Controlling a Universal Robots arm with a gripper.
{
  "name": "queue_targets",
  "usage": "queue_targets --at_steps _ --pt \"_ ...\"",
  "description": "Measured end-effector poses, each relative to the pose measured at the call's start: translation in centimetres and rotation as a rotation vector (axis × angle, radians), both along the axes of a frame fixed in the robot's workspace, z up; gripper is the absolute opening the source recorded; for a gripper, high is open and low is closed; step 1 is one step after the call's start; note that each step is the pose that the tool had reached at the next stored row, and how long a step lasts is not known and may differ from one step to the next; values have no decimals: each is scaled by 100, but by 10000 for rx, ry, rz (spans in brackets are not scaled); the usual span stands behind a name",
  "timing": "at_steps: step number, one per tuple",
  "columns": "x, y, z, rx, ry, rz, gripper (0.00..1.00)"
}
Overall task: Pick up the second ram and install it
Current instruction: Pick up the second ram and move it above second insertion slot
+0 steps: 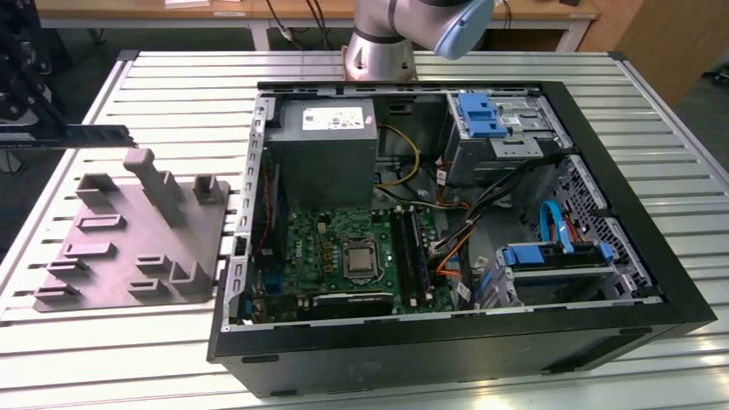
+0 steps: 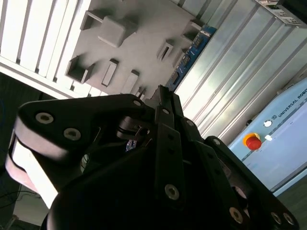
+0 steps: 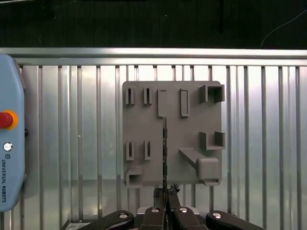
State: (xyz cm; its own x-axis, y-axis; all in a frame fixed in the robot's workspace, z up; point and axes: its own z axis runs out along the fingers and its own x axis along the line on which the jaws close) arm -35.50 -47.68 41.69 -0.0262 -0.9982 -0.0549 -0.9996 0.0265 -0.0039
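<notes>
The second ram (image 1: pixel 102 135) is a narrow dark strip held level in the air above the far end of the grey fixture plate (image 1: pixel 125 248), at the exterior view's left. My gripper (image 1: pixel 34 135) is shut on it. In the first wrist view the ram (image 3: pixel 164 148) appears edge-on as a thin line over the plate (image 3: pixel 192 134), rising from the closed fingertips (image 3: pixel 158 211). The second wrist view shows its blue-green face with chips (image 2: pixel 192 52) beyond the black fingers (image 2: pixel 165 108). The green motherboard (image 1: pixel 330 248) lies inside the open computer case (image 1: pixel 638 282).
A grey power-supply box (image 1: pixel 324 145) sits at the case's back and blue drive brackets (image 1: pixel 558 256) at the exterior view's right. Cables cross the middle. The arm's base (image 1: pixel 381 51) stands behind the case. A pendant with a red button (image 3: pixel 5 120) lies on the slatted table (image 1: pixel 171 77).
</notes>
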Motion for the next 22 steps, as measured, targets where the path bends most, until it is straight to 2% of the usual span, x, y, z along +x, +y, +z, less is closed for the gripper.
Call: queue_targets --at_steps 5,22 --pt "66 0 -13 0 0 1 14" --pt "403 0 -56 0 0 0 14"
